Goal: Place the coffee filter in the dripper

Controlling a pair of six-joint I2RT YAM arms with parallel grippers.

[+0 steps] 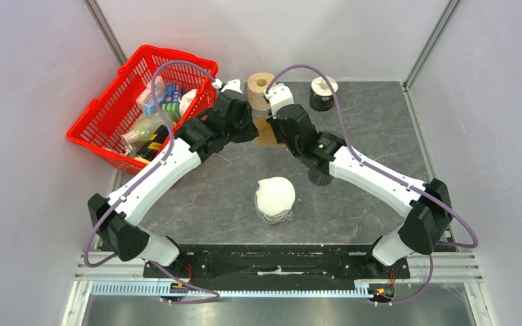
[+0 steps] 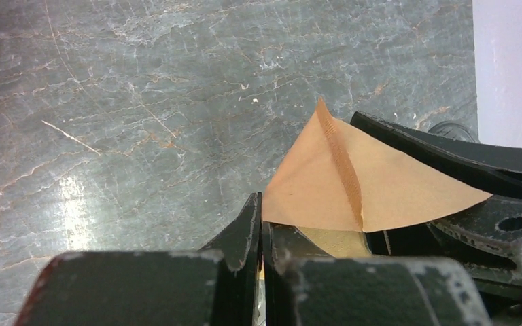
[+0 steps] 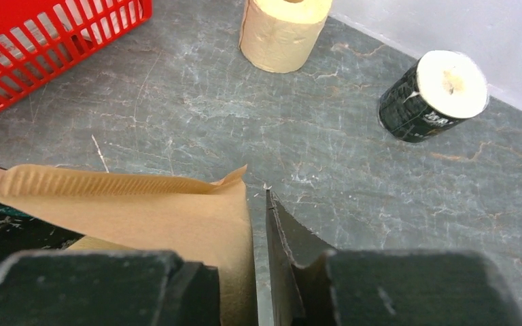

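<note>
Closest to the left wrist lens, your left gripper (image 2: 259,204) has its fingers pressed together on the lower corner of the brown coffee filter (image 2: 326,183), whose ridged seam runs up to a point over the stone table (image 2: 143,122). Your right gripper (image 3: 258,210) is at the same filter from the other side. Its jaws stand narrowly apart around the paper's edge, and a sliver of gap shows beside one finger, so you cannot tell whether it has a bite. Both grippers meet over the far middle of the table. The white dripper (image 1: 275,195) sits on a clear glass vessel well apart from the filter, nearer the arm bases. Beyond the grippers stand a tan paper roll (image 3: 285,34) and a black-wrapped roll (image 3: 435,95). A red basket (image 1: 136,102) of packets rests at the far left.
</note>
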